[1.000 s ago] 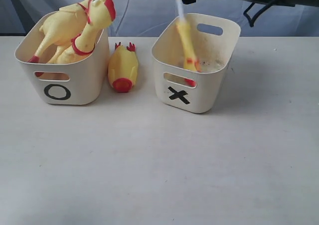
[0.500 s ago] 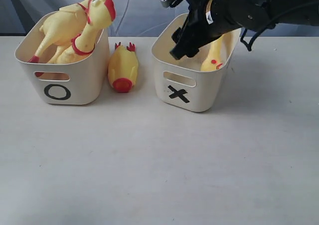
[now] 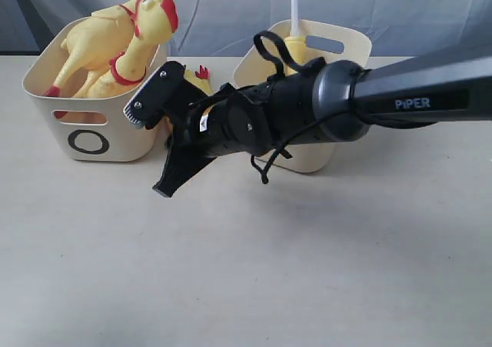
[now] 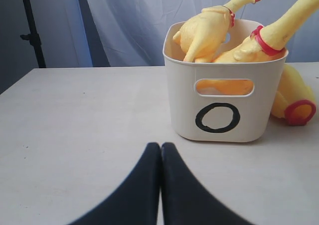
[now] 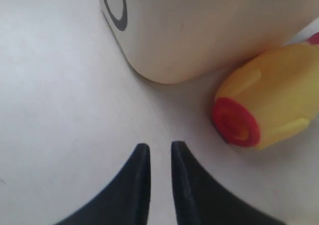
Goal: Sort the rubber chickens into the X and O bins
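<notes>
A pale bluish curtain (image 3: 430, 8) hangs behind the off-white table (image 3: 307, 285), a dark stand (image 4: 31, 30) nearby.

A lab-like test setup: bare white table (image 3: 246, 285), draped grey backdrop cloth (image 3: 430, 12), black stand (image 4: 31, 30).

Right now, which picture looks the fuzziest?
Right wrist view: fuzziest, the loose chicken and the O bin sit very close, with soft edges. Left wrist view: the O bin looks crisp. Exterior view: fairly sharp, the lettering on the right arm reads clearly.
</notes>
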Tool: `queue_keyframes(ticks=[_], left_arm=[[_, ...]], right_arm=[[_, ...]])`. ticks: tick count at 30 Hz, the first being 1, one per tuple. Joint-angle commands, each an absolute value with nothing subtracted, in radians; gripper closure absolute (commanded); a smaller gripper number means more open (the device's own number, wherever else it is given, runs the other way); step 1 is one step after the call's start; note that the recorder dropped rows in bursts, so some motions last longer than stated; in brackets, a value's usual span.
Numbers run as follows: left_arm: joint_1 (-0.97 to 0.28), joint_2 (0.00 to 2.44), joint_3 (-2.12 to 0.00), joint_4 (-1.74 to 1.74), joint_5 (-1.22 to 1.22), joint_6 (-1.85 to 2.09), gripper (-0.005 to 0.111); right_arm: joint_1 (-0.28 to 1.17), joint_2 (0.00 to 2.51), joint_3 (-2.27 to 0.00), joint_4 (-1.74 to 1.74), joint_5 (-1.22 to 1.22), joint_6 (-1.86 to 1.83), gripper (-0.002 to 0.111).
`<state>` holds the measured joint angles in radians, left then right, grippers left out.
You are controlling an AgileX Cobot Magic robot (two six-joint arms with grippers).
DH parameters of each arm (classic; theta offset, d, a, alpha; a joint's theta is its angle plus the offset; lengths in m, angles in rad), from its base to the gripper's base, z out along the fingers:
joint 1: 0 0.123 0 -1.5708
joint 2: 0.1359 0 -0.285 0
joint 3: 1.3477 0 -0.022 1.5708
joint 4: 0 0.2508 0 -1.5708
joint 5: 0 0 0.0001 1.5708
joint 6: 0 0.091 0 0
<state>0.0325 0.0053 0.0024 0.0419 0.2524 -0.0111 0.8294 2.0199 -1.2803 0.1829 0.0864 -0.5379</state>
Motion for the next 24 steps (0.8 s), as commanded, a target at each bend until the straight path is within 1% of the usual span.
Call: queue_keyframes(ticks=[1, 4, 5, 6, 8, 9, 12, 13, 14, 15, 16, 19, 24], left_arm=[[0.029, 0.000, 0.000, 0.042, 0.238, -0.017, 0.107], [0.029, 0.000, 0.000, 0.042, 0.238, -0.017, 0.107], [0.029, 0.000, 0.000, 0.042, 0.238, -0.017, 0.107], [0.029, 0.000, 0.000, 0.042, 0.238, -0.017, 0.107], [0.029, 0.000, 0.000, 0.042, 0.238, -0.017, 0.107], [0.029, 0.000, 0.000, 0.042, 0.238, -0.017, 0.107], [0.029, 0.000, 0.000, 0.042, 0.238, -0.017, 0.107], [0.029, 0.000, 0.000, 0.042, 0.238, -0.017, 0.107], [0.029, 0.000, 0.000, 0.042, 0.238, -0.017, 0.107], [0.029, 0.000, 0.000, 0.042, 0.238, -0.017, 0.107], [0.029, 0.000, 0.000, 0.042, 0.238, -0.017, 0.107], [0.029, 0.000, 0.000, 0.042, 0.238, -0.017, 0.107], [0.029, 0.000, 0.000, 0.042, 0.238, -0.017, 0.107]], right_arm=[[0.825, 2.065, -1.286, 0.191, 0.025, -0.545, 0.082], [0.825, 2.093, -1.326, 0.197, 0.034, -0.537, 0.066], [0.825, 2.102, -1.347, 0.206, 0.028, -0.523, 0.062], [0.821, 2.110, -1.367, 0.222, 0.028, -0.520, 0.061], [0.809, 2.131, -1.428, 0.292, 0.043, -0.519, 0.063], [0.788, 2.156, -1.492, 0.357, 0.100, -0.519, 0.065], [0.751, 2.200, -1.624, 0.390, 0.222, -0.519, 0.064], [0.745, 2.209, -1.666, 0.390, 0.252, -0.519, 0.062], [0.745, 2.217, -1.676, 0.387, 0.253, -0.519, 0.060], [0.745, 2.229, -1.692, 0.383, 0.253, -0.519, 0.056], [0.745, 2.247, -1.696, 0.362, 0.253, -0.519, 0.055], [0.728, 2.283, -1.696, 0.316, 0.280, -0.505, 0.055], [0.680, 2.301, -1.698, 0.247, 0.301, -0.382, 0.055]])
